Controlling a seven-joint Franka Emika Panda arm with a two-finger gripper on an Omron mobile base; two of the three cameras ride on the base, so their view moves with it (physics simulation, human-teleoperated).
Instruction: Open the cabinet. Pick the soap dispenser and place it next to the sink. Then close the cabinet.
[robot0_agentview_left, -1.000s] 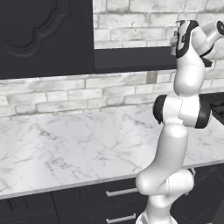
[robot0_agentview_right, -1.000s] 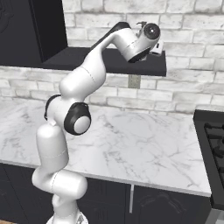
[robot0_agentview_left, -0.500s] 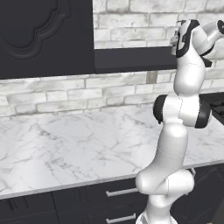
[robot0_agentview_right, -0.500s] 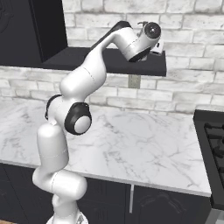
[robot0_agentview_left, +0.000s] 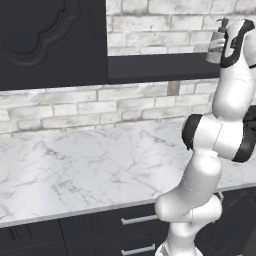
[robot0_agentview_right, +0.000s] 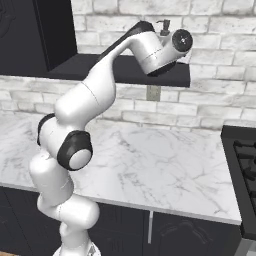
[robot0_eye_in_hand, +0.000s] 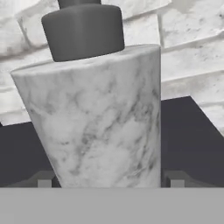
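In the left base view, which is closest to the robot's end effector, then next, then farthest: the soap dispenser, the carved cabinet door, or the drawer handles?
1. Soap dispenser: right at the end effector, on the shelf.
2. Cabinet door: far left, same height.
3. Drawer handles: far below, under the counter.

Flat dark shelf board (robot0_agentview_left: 160, 67) of the open cabinet (robot0_agentview_left: 52, 42), running along the white brick wall, well above the counter. Carries the soap dispenser (robot0_eye_in_hand: 98, 113) upright near its right end; marbled grey body and dark pump collar seen close up in the hand view, with the dark board on both sides of it. Below, white marble counter (robot0_agentview_left: 95, 160) spreading wide and pale. At its right edge in the right base view, a black stovetop (robot0_agentview_right: 245, 170).
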